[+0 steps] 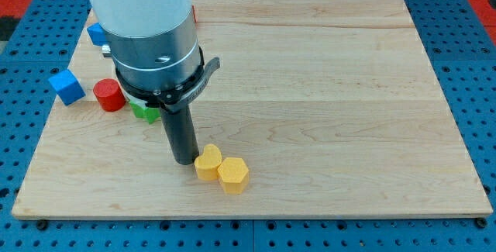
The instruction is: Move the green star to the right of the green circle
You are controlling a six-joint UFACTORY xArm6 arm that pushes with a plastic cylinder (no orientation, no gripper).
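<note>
A: Camera view first. Where is my tip?

B: My tip [184,161] rests on the table [325,120] near the view's bottom centre-left, just beside the yellow heart [207,162] on its left. A yellow hexagon [233,174] touches that heart on the far side.

A: And the tool's state?

B: It is a bare rod, with nothing to open or close, and it holds nothing.

A: The green star?

B: A green block [145,112] peeks out from under the arm's collar, up and to the view's left of my tip. It is mostly hidden, so I cannot tell whether it is the star or the circle. No second green block shows.

A: What else?

B: A red cylinder [109,95] and a blue cube [67,86] lie further left, and another blue block [97,34] nearer the top.

A: So the coming move?

B: I judge the tip must travel up-left, away from the yellow pair.
</note>
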